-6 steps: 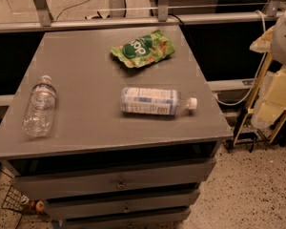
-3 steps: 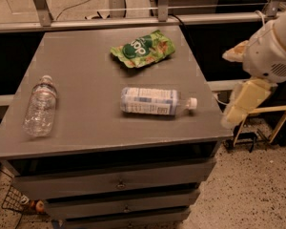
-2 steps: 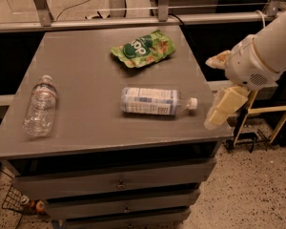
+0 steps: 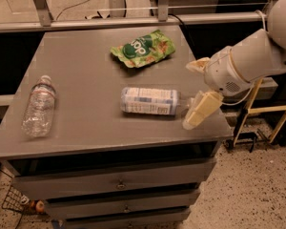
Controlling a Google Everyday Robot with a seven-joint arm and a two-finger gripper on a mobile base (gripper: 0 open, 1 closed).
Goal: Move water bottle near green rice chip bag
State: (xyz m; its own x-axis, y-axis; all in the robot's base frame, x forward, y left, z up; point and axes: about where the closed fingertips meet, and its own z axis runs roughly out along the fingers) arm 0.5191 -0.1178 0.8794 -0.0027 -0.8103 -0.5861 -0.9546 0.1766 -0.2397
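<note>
2 bottles, 1 bag, 1 tool. Clear bottle [image 4: 39, 106] lies at desk [image 4: 81, 61] 9 o'clock side. Water bottle [image 4: 150, 100] lies on its side, cap twd 3 o'clock. Green rice chip bag [image 4: 143, 48] sits at its 12, apart. Tool [image 4: 199, 87] is at its 3 o'clock by the cap end, spread wide, gripping nothing.

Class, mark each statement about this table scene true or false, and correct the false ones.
1. The water bottle lies on its side on the table. True.
2. The green rice chip bag lies nearer the front edge than the water bottle. False: it lies behind it, towards the far edge.
3. The tool is open at the table's right side, by the water bottle's cap end. True.
4. The clear crinkled bottle stands upright. False: it lies on its side near the left edge.
</note>
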